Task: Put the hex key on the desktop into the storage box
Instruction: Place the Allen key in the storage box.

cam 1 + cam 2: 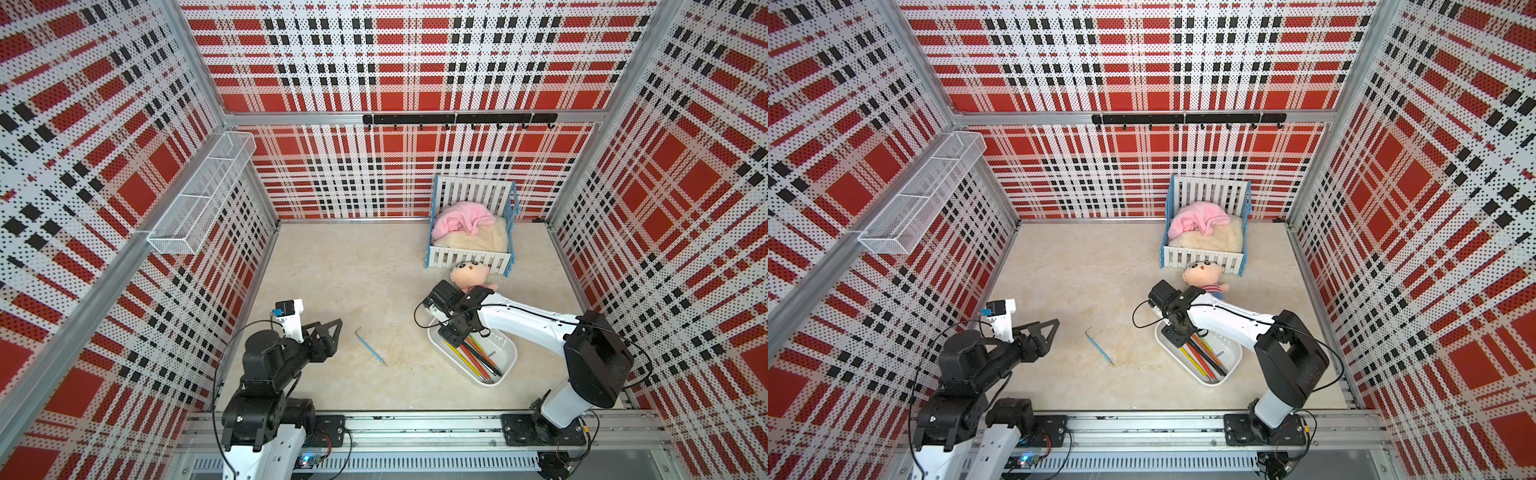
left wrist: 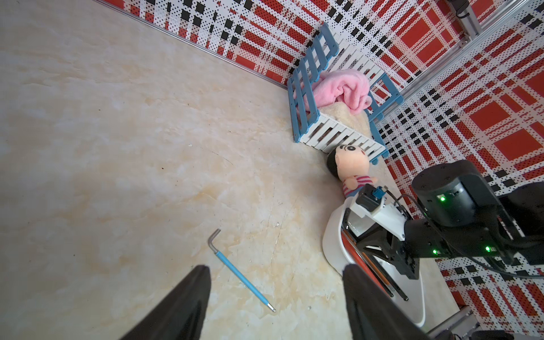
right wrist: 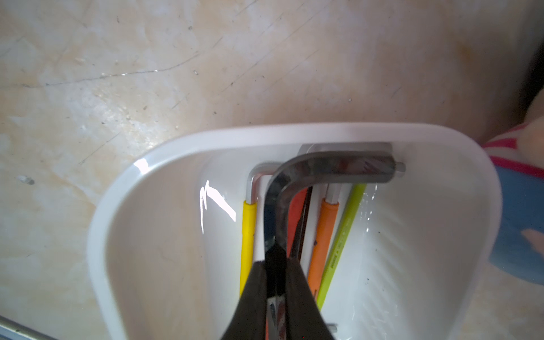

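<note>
No legible text, number or brand anywhere in these views. Closest candidate is the dark print running along the sleeve of the lime-green hex key [image 3: 340, 244], lower right of centre in the right wrist view, but it's too small and blurred to make out a brand or size. There are also faint grey marks on the bare floor of the storage box [image 1: 506, 356], lower right in a top view, equally unreadable.
</note>
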Robot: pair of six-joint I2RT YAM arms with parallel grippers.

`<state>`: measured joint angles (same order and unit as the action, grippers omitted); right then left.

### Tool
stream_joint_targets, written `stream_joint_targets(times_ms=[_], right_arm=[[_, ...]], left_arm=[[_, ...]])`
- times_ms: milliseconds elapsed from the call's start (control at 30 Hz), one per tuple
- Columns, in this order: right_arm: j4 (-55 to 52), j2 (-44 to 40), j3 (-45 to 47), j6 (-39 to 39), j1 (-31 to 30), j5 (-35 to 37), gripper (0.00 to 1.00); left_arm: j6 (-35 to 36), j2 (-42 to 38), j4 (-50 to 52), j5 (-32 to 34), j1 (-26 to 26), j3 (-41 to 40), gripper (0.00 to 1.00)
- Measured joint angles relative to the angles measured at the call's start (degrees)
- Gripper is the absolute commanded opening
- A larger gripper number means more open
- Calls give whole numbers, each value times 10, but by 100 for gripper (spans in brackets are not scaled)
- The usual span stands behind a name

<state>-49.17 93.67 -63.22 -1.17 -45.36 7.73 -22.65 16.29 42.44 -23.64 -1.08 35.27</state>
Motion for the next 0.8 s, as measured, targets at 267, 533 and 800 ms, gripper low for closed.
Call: stream_joint_targets(times_ms=[267, 533, 800], right_arm=[[11, 28, 0, -2, 0, -2, 0], [7, 48, -8, -11, 0, -3, 11], [-4, 52, -35, -31, 0, 0, 30]], left_arm=[[0, 0, 0, 0, 0, 0, 76], [0, 0, 0, 0, 0, 0, 76], [0, 0, 0, 0, 0, 0, 76]])
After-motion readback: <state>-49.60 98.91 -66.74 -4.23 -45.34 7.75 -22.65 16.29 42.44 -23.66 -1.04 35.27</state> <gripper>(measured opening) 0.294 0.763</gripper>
